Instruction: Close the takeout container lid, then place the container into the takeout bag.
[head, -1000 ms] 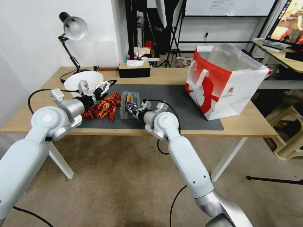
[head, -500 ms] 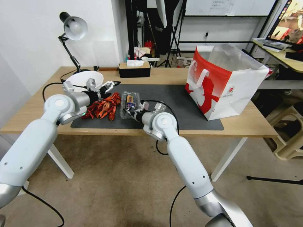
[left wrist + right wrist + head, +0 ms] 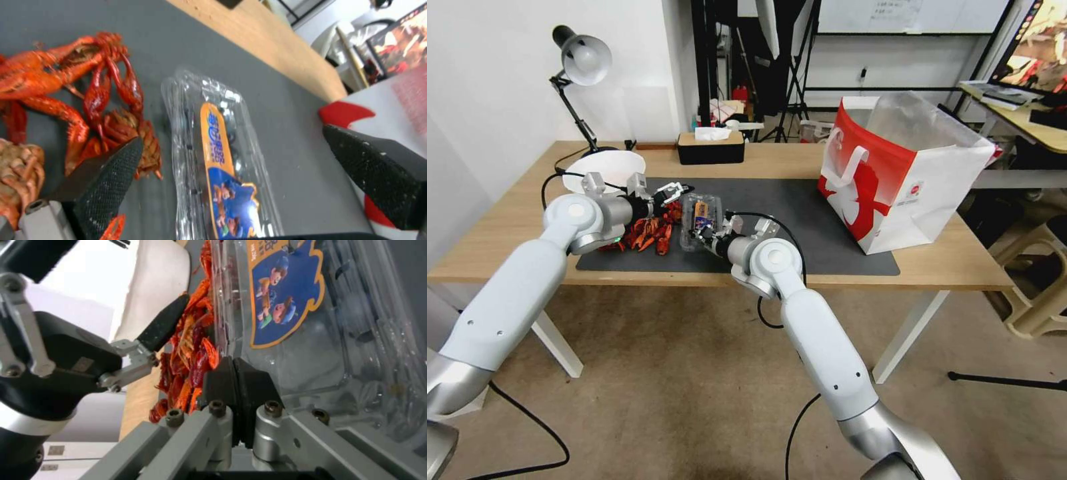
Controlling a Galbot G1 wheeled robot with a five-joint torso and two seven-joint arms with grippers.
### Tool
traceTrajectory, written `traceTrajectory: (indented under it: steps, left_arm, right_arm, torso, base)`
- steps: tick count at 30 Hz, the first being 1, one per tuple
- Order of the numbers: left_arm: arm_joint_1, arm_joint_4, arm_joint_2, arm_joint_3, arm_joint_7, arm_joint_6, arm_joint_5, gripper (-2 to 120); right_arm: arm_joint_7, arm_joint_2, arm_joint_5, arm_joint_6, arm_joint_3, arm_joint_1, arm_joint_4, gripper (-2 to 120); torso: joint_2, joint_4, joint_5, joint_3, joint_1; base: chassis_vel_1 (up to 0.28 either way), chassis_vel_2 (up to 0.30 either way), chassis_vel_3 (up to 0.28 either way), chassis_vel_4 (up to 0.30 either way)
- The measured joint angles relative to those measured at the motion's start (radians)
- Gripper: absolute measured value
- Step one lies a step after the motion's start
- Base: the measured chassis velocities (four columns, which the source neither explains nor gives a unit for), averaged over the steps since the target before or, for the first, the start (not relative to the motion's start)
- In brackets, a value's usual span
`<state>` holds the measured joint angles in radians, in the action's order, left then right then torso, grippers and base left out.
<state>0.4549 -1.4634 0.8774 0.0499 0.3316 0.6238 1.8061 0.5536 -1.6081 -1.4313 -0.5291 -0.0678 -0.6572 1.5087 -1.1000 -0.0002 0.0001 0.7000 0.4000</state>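
Since 1.0 s ago my left gripper [image 3: 677, 192] swung from white bowl [image 3: 602, 167] toward clear hinged takeout container [image 3: 700, 212], fingers wide | dark mat [image 3: 800, 220], wooden table [image 3: 954, 260], red-and-white takeout bag [image 3: 900, 180] well apart | right wrist: my right gripper [image 3: 234, 380] pinched together at container's edge, lid [image 3: 285, 290] label, red crayfish [image 3: 191, 350].

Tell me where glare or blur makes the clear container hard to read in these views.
Left wrist view: white glints streak the takeout container and its label is soft. Right wrist view: the lid label is sharp, clear plastic reflective. Head view: small.
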Motion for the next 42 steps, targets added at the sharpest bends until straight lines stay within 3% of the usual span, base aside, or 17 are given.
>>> traceTrajectory:
  steps: [22, 42]
  left_arm:
    - [-0.081, 0.056, 0.026, -0.118, 0.010, 0.050, -0.138, 100]
    - [-0.079, 0.047, 0.034, -0.114, 0.014, 0.060, -0.108, 100]
  right_arm:
    - [-0.018, 0.000, 0.012, 0.000, -0.002, 0.000, -0.010, 0]
    - [-0.018, 0.000, 0.012, 0.000, 0.003, 0.000, -0.007, 0]
  torso:
    - [0.000, 0.0001, 0.0000, 0.000, 0.000]
    - [0.000, 0.0002, -0.0002, 0.000, 0.000]
  base:
    - [0.000, 0.000, 0.000, 0.000]
    - [0.000, 0.000, 0.000, 0.000]
